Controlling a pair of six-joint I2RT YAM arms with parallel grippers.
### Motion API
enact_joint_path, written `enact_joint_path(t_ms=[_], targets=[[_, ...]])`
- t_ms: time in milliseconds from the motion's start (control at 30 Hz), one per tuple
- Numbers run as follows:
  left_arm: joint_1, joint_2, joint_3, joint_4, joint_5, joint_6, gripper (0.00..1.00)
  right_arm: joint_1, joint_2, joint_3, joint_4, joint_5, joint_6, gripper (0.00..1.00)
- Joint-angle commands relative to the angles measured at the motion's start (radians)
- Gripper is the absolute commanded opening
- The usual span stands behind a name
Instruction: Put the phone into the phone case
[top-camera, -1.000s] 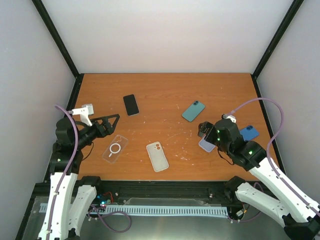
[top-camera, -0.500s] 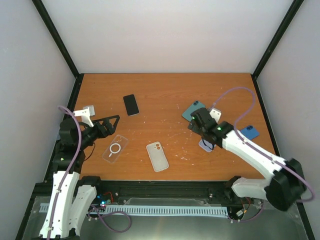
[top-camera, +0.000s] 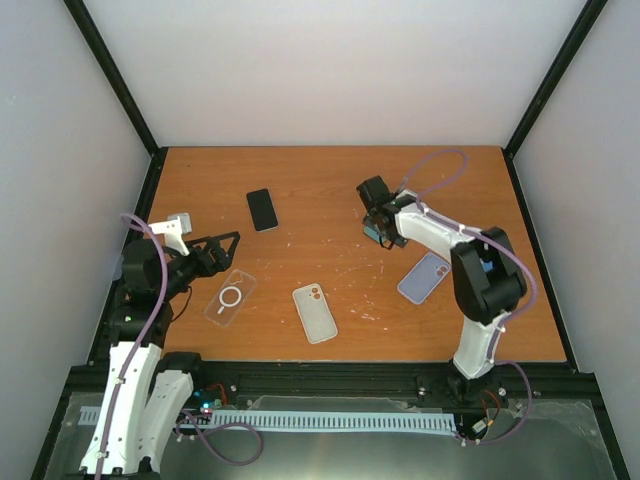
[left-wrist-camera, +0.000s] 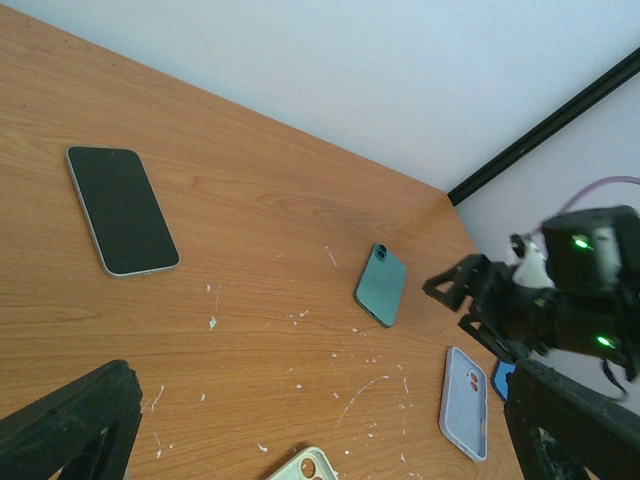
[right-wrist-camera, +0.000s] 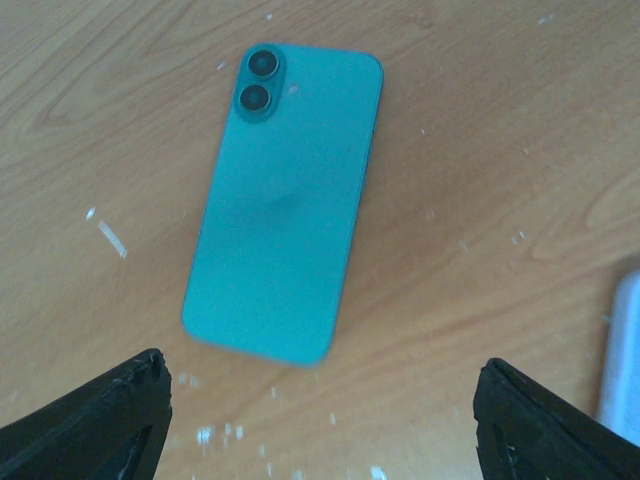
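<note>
A teal phone (right-wrist-camera: 285, 200) lies face down on the wooden table, its two camera lenses at the far end. In the top view the teal phone (top-camera: 372, 233) is mostly hidden under my right gripper (top-camera: 381, 216). My right gripper (right-wrist-camera: 320, 420) is open and empty, hovering just above the phone's near end, one finger on each side. A lavender case (top-camera: 423, 277) lies open side up to the right of it. My left gripper (top-camera: 222, 245) is open and empty at the left, above a clear case (top-camera: 230, 297) with a white ring.
A black phone (top-camera: 262, 209) lies screen up at the back left. A pale green case (top-camera: 315, 312) lies near the front middle. A blue phone (top-camera: 490, 263) lies half hidden behind the right arm. Walls enclose the table (top-camera: 330, 180) on three sides.
My right arm has swung from above the lavender case to the back left and now hovers over the teal phone. The left arm has barely moved.
</note>
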Motion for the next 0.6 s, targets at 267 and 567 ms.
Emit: enact_joint_path(t_ms=[267,567], targets=[[-0.004,-0.026,0.003,0.030,0.011,0.025,1.00,-0.079,0.238,0.218,-0.081,-0.055,0.082,0.91],[-0.005,-0.030,0.003,0.033,-0.001,0.027,0.99,-0.096,0.338,0.331,-0.149,-0.070,0.058,0.96]])
